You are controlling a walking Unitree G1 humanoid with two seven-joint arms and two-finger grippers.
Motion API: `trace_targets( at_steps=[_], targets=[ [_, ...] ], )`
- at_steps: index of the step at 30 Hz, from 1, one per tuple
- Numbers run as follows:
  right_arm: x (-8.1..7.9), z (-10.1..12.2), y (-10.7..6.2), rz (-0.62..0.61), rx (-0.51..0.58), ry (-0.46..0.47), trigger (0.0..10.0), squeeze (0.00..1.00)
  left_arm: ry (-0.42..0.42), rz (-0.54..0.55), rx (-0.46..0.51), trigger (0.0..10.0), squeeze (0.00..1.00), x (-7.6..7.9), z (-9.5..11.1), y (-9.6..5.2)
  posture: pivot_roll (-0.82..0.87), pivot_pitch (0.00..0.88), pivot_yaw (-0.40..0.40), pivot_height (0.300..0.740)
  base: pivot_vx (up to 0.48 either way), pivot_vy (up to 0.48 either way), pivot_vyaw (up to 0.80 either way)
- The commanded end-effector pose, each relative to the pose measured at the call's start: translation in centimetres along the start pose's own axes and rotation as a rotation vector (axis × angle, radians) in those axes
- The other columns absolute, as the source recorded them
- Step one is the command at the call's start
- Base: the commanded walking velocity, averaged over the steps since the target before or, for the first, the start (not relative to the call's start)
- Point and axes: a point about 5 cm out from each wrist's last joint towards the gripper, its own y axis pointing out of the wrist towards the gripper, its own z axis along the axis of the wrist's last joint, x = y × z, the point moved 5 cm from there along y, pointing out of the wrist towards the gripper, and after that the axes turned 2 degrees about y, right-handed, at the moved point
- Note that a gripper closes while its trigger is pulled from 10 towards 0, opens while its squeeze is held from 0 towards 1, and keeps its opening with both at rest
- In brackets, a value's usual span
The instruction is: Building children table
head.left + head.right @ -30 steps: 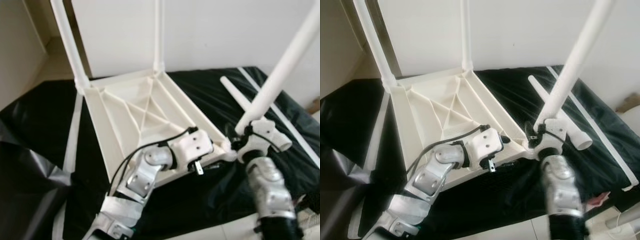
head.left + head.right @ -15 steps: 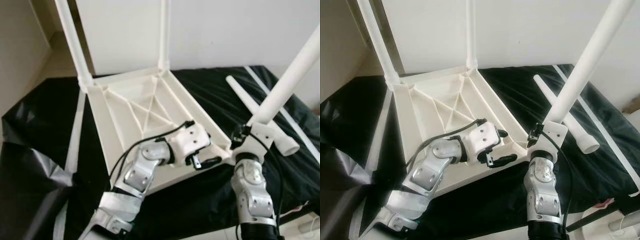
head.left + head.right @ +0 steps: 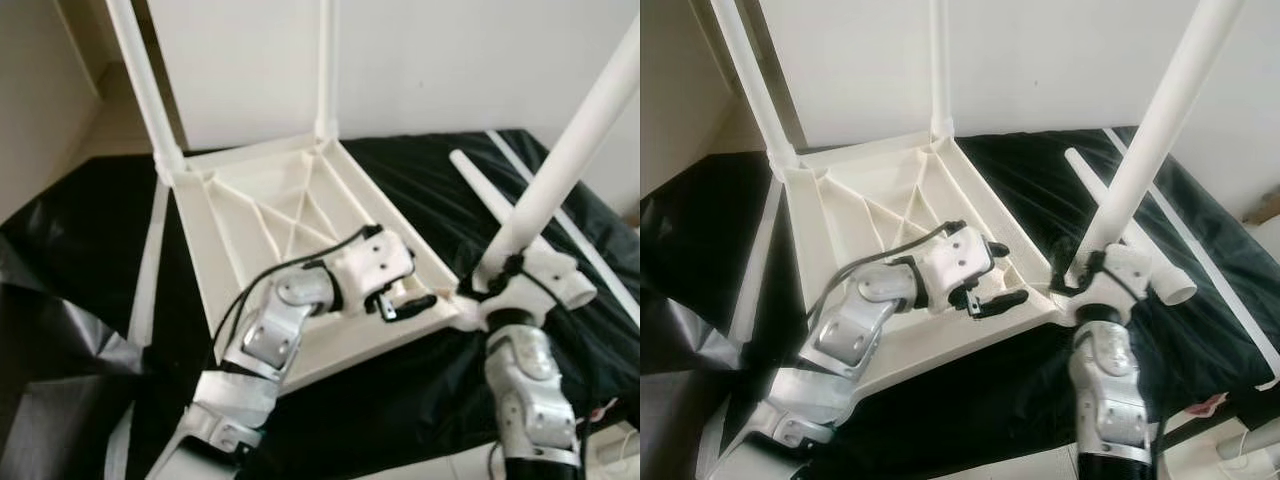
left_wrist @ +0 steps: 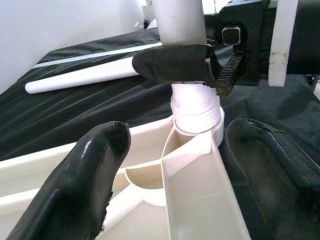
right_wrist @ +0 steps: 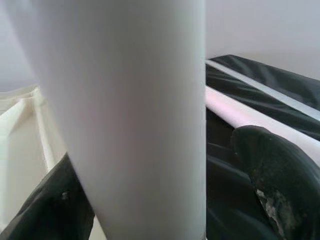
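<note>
Right end effector [image 3: 1087,272] open around table leg [image 3: 1150,145] at tabletop [image 3: 880,215] corner; left end effector [image 3: 992,292] wide.

The white plastic children's table top with ribbed underside [image 3: 290,215] sits flipped over, tilted on black sheeting. Two white tubular plastic legs [image 3: 140,85] stand up from its far corners. A third white leg [image 3: 570,150] is planted in the near right corner socket, leaning outward. One more loose white leg [image 3: 1120,225] lies flat just beside it.

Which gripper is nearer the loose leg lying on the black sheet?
Right. The right gripper, open around the upright leg, sits beside the loose leg; the left gripper hovers farther off above the tabletop.
</note>
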Motion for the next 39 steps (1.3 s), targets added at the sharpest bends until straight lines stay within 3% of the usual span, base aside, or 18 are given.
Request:
trace_targets(
  at_steps=[1, 6, 9, 12, 17, 18, 26, 27, 31, 32, 34, 35, 36, 38, 39],
  targets=[
    [0.2, -0.2, -0.3, 0.037, -0.011, 0.008, 10.0, 0.00, 0.008, 0.120, 0.004, 10.0, 0.00, -1.2, 0.1, 0.0, -0.07, 0.005, -0.019, 0.740, 0.000, 0.000, 0.00],
    [0.4, -0.2, -0.2, 0.241, -0.037, -0.043, 10.0, 0.00, 0.020, 0.119, 0.008, 10.0, 0.00, -1.0, 0.2, 0.1, -0.07, 0.005, -0.010, 0.740, 0.000, 0.000, 0.00],
    [0.3, -0.4, -0.1, 0.280, -0.052, -0.042, 10.0, 0.00, 0.023, 0.119, 0.007, 10.0, 0.00, -1.0, 0.2, 0.1, -0.07, 0.006, -0.008, 0.740, 0.000, 0.000, 0.00],
    [0.4, -0.6, 0.8, 0.397, -0.082, -0.095, 10.0, 0.00, 0.016, 0.121, -0.004, 10.0, 0.00, -1.0, 0.1, 0.4, -0.08, 0.006, 0.012, 0.740, 0.000, 0.000, 0.00],
    [0.2, -1.1, 1.6, 0.482, -0.113, -0.132, 10.0, 0.00, -0.006, 0.116, 0.001, 10.0, 0.00, -0.8, 0.4, 0.8, -0.07, 0.006, 0.010, 0.740, 0.000, 0.000, 0.00],
    [-0.1, -1.4, 2.0, 0.537, -0.131, -0.152, 10.0, 0.00, 0.000, 0.097, -0.001, 10.0, 0.00, 0.0, 0.2, 1.0, -0.07, 0.005, 0.009, 0.740, 0.000, 0.000, 0.00],
    [-1.2, -2.2, 2.8, 0.662, -0.179, -0.208, 10.0, 0.00, -0.033, 0.095, -0.001, 10.0, 0.00, 1.0, -0.4, 1.5, -0.07, 0.000, -0.003, 0.740, 0.000, 0.000, 0.00],
    [-1.4, -2.5, 3.0, 0.691, -0.188, -0.209, 8.7, 0.00, -0.052, 0.115, 0.009, 10.0, 0.00, 1.0, -0.5, 1.7, -0.06, 0.000, -0.010, 0.740, 0.000, 0.000, 0.00],
    [-1.6, -2.6, 3.1, 0.719, -0.191, -0.217, 8.7, 0.00, -0.067, 0.136, 0.016, 10.0, 0.00, 1.0, -0.6, 1.8, -0.06, 0.000, -0.010, 0.740, 0.000, 0.000, 0.00],
    [-1.8, -2.7, 3.1, 0.735, -0.195, -0.215, 9.3, 0.00, -0.085, 0.162, 0.018, 10.0, 0.00, 0.9, -1.0, 1.9, -0.06, 0.000, -0.016, 0.740, 0.000, 0.000, 0.00],
    [-2.1, -2.9, 3.2, 0.753, -0.201, -0.207, 7.5, 0.00, -0.106, 0.205, 0.016, 10.0, 0.00, 0.6, -1.6, 2.0, -0.06, 0.000, -0.020, 0.740, 0.000, 0.000, 0.00],
    [-2.1, -2.9, 3.2, 0.753, -0.201, -0.207, 7.5, 0.00, -0.106, 0.205, 0.016, 10.0, 0.00, 0.6, -1.6, 2.0, -0.06, 0.000, -0.020, 0.740, 0.000, 0.000, 0.00],
    [-2.1, -2.9, 3.2, 0.763, -0.204, -0.206, 4.6, 0.00, -0.111, 0.220, 0.013, 10.0, 0.00, 0.6, -2.0, 2.0, -0.06, 0.000, -0.022, 0.740, 0.000, 0.000, 0.00],
    [-2.1, -3.0, 3.2, 0.768, -0.204, -0.206, 4.6, 0.00, -0.111, 0.227, 0.010, 10.0, 0.00, 0.6, -2.1, 2.0, -0.06, 0.000, -0.022, 0.740, 0.000, 0.000, 0.00],
    [-2.1, -3.1, 3.1, 0.776, -0.208, -0.206, 0.0, 0.00, -0.111, 0.232, 0.007, 10.0, 0.00, 0.6, -2.4, 2.0, -0.06, 0.000, -0.023, 0.740, 0.000, 0.000, 0.00]
  ],
)
